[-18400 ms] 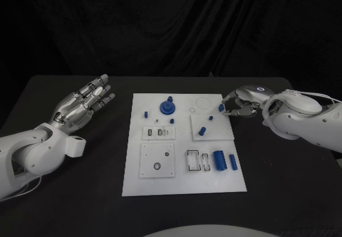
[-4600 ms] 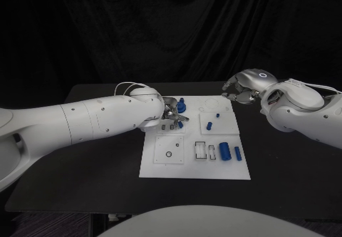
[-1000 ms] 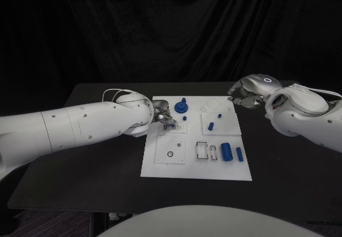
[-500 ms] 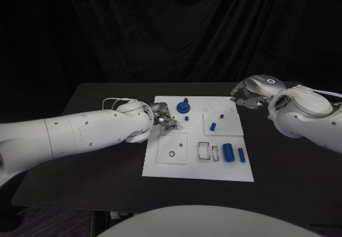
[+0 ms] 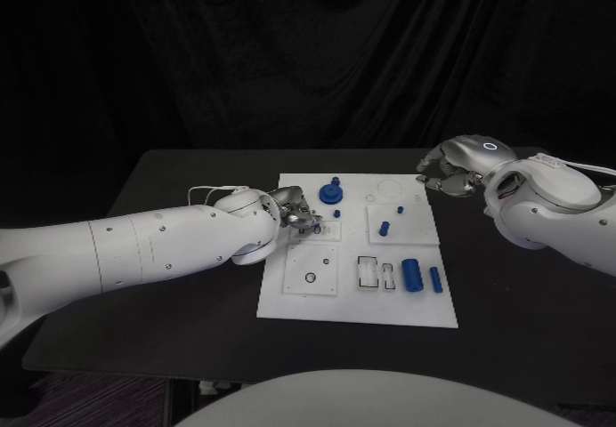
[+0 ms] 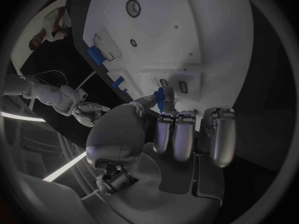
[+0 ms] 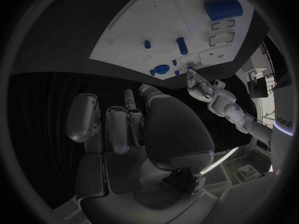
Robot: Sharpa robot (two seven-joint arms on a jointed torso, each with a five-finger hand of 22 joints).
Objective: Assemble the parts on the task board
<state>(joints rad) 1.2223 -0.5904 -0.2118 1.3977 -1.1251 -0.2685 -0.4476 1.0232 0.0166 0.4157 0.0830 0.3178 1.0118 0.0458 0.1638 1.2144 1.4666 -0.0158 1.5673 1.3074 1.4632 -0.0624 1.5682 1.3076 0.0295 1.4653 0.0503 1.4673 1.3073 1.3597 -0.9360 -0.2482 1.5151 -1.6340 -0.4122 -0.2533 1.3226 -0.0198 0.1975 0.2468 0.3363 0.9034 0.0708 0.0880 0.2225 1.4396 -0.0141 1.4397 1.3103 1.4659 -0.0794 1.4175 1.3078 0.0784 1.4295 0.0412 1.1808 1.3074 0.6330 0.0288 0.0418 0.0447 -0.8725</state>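
The left hand (image 5: 294, 213) pinches a small blue part (image 6: 167, 96) at its fingertips, over the task board (image 5: 346, 307) left slots. The right hand (image 5: 449, 172), curled closed and empty, hovers at the far right corner.

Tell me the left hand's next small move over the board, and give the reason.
Probably ease the left hand down and seat the small blue part pinched at its fingertips. In the left wrist view the part hangs just above the little slots of the task board, so lowering it straight looks like the remaining step.
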